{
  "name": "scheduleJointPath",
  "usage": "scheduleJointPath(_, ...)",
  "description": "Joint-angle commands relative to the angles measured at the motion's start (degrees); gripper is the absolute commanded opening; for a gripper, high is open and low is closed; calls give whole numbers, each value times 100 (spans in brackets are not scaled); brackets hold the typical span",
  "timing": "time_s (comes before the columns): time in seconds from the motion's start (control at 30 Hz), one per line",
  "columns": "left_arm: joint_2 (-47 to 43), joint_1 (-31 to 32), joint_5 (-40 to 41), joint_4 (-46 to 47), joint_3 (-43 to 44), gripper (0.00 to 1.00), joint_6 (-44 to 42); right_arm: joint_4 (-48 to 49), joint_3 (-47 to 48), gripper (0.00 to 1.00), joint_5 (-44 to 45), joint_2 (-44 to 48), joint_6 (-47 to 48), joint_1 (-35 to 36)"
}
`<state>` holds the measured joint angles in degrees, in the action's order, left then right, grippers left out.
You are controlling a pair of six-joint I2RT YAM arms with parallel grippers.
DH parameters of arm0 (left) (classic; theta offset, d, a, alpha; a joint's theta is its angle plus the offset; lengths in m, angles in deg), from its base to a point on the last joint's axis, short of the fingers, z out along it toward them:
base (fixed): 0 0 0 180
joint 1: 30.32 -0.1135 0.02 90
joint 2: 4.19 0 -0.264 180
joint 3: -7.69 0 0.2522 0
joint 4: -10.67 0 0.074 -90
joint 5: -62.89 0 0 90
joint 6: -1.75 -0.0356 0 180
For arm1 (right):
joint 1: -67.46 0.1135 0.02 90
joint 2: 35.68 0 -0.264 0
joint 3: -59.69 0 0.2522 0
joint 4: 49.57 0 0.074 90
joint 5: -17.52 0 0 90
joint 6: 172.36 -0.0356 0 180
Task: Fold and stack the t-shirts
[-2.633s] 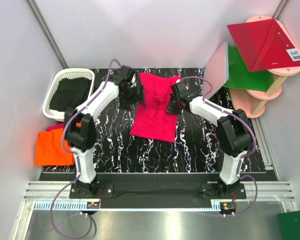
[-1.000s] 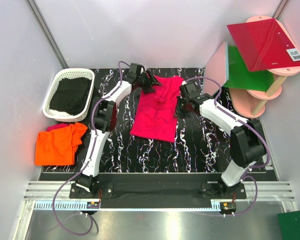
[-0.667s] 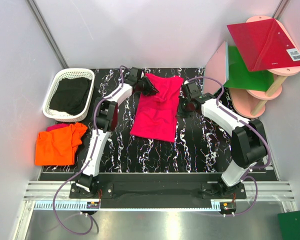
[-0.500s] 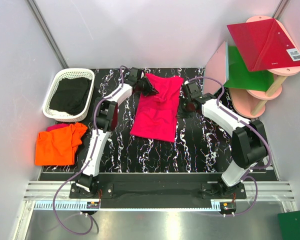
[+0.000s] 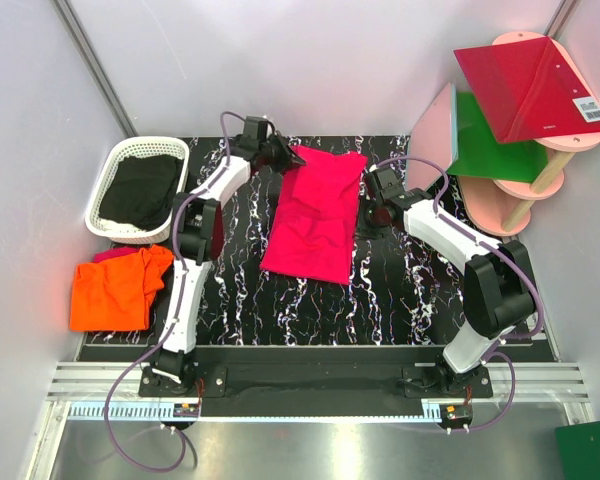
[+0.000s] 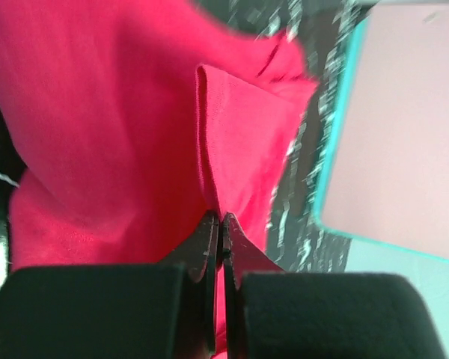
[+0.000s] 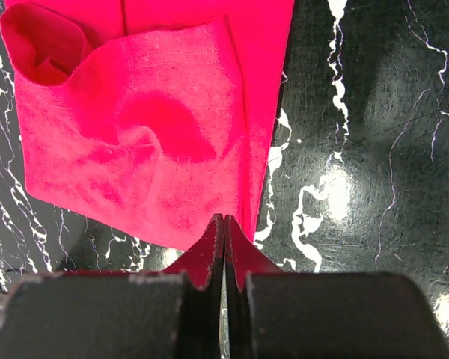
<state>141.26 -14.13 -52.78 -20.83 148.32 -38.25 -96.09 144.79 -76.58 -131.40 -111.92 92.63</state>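
The left tool (image 5: 283, 153) is shut tight on the pink t-shirt (image 5: 315, 220) at its far left corner. In the left wrist view its two fingers meet with no gap, and a raised fold of the pink t-shirt (image 6: 97, 112) runs straight down between the tips of the left tool (image 6: 218, 218). The fold stands up from the cloth around it like a ridge.

The right tool (image 5: 364, 218) sits at the shirt's right edge, about halfway along that side. From the right wrist its fingers are pressed together too. The tips of the right tool (image 7: 223, 221) hover above the counter beside the pink t-shirt (image 7: 150, 127), with no cloth between them.

The shirt lies spread lengthwise in the middle of the black marbled counter (image 5: 400, 290), between the two arms, with a rumpled pocket of cloth near one corner. Bare counter (image 7: 374, 112) shows just beside the hem.

The orange t-shirt (image 5: 110, 292) rests folded at the counter's near left edge, well apart from both tools. A white basket (image 5: 155, 143) with dark cloth inside stands just beyond it. A pink panel (image 5: 435, 140) leans at the far right; its teal-edged face of the pink panel (image 6: 404, 127) fills the right of the left wrist view.
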Motion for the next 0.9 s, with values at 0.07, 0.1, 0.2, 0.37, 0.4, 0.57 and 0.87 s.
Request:
scheduleJointPath(0.07,-535,-150,247,552,136,8,-60,32,-14,0,-47,238,56,-30)
scheduleJointPath(0.1,-500,-168,255,517,162,32,-60,41,-14,0,-47,221,56,-38)
scheduleJointPath(0.2,-377,-265,45,210,259,99,-104,32,12,0,-65,238,47,-30)
scheduleJointPath(0.37,-1164,-405,62,-10,-766,99,-595,23,30,3,-65,308,38,-30)
scheduleJointPath(0.4,-1394,-423,132,-19,-1030,99,-831,23,13,5,-65,343,12,-30)
scheduleJointPath(0.57,-3204,-520,528,-124,-2989,99,-1492,6,-382,55,-135,563,-312,-38)
scheduleJointPath(0.87,-4894,-625,-113,174,-6365,99,-1283,952,-1814,91,-881,766,-1866,-56)
